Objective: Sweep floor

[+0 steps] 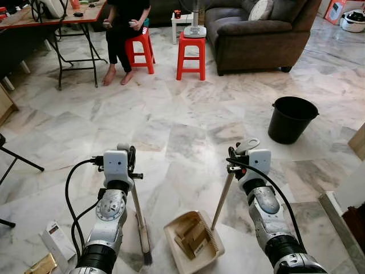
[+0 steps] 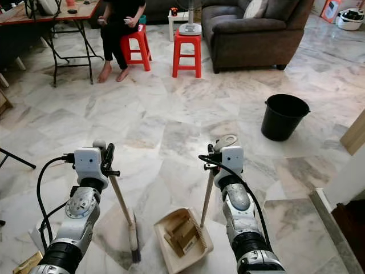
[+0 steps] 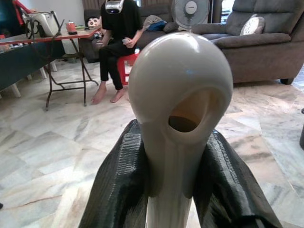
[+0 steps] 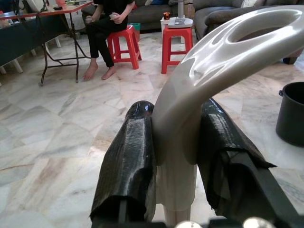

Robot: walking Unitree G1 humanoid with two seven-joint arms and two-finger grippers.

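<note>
Both head views look forward and down from above the marble floor (image 1: 188,131), sharing nearly the same scene — the red stools (image 1: 191,54), the sofa (image 1: 262,34), the black bucket (image 1: 292,119). Each wrist view sits very close behind its claw — facing low across the floor toward the same stools and the seated person (image 4: 107,33).
</note>
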